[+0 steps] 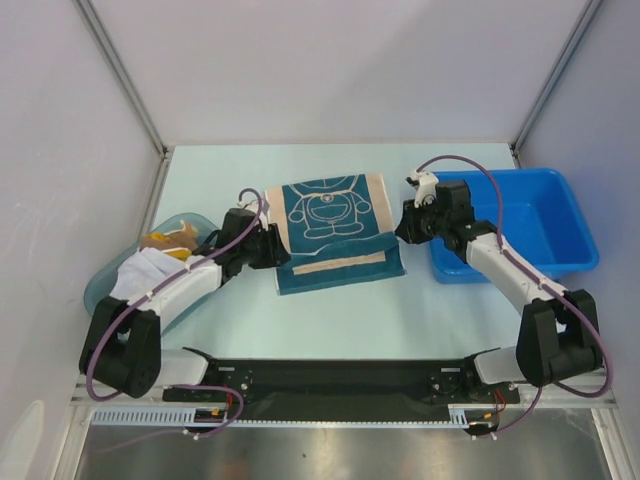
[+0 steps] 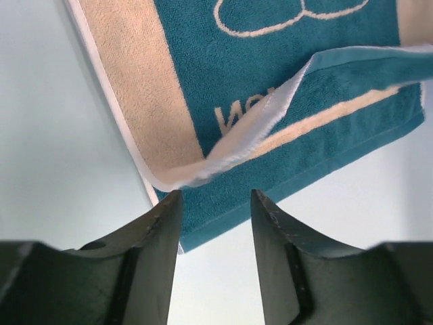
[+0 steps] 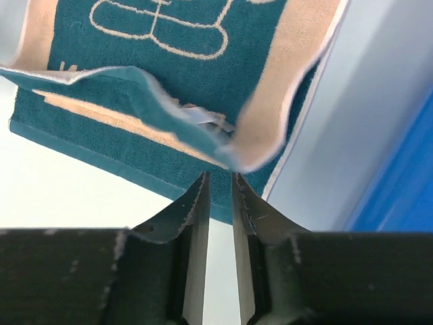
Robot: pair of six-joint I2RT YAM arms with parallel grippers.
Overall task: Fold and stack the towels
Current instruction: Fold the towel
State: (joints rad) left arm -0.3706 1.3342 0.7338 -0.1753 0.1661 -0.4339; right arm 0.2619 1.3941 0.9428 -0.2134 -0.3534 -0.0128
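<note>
A teal-blue towel [image 1: 335, 235] with cream bands and a line-drawn figure lies mid-table, its front part folded up over itself. My left gripper [image 1: 272, 248] sits at its left edge and my right gripper [image 1: 405, 228] at its right edge. In the left wrist view the left gripper [image 2: 215, 200] is open with nothing between the fingers, and a curled corner of the towel [image 2: 284, 74] hangs loose just beyond the tips. The right gripper [image 3: 220, 177] is open by a narrow gap and empty, with the towel [image 3: 169, 81] and its drooping cream corner just ahead. More towels, one white [image 1: 140, 268] and one orange [image 1: 170, 240], lie in the tub.
A translucent teal tub [image 1: 105, 285] stands at the left under my left arm. A blue plastic bin [image 1: 540, 225] stands at the right beside my right arm, and its wall [image 3: 406, 183] shows in the right wrist view. Grey walls close in the table.
</note>
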